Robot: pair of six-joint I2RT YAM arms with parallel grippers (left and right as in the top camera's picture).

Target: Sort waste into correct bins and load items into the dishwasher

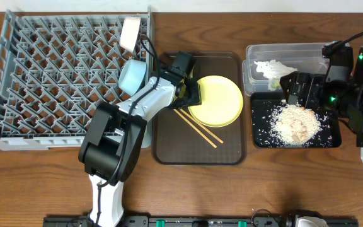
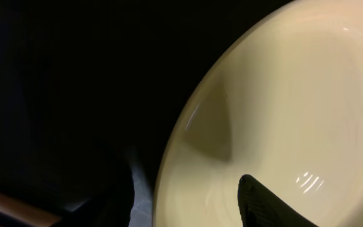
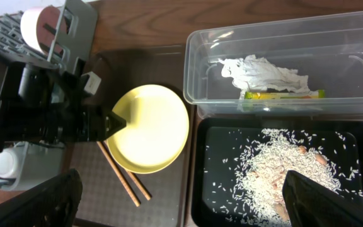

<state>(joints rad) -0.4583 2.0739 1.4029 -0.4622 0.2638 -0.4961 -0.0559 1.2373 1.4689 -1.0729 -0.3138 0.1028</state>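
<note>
Plate, yellow, round: lies flat on the right half of the dark brown serving tray, mid-tabletop. A pair of chopsticks slants beside it on the same tray. Their upper ends meet the plate's near-left rim, under or against it; cannot tell which.

Low at the plate's left rim: the left hand. Wrist view shows one finger over the plate's face and the other dark shape outside the rim, with the edge between them. Jaws stand part-way apart, with a gap on both sides, so nothing is pinched yet. Judgement: a flat plate offers only its rim, hence the low, side-on approach. The step in hand is taking the plate for the dish rack.

That rack sits far left, on this arm's own side, which likely explains why the left arm has the plate. A white cup and a light blue bowl are lodged along its right edge.

Over by the black tray the right hand hangs fully spread, holding nothing. Heaped in that tray: rice crumbs. The napkin and green-yellow wrapper lie in the clear tub just behind it. The waste looks sorted, dry litter apart from food.

Surface: brown wood grain, matte, evenly lit, small glints on the plate. Nothing of the room shows beyond the tabletop's edges.
</note>
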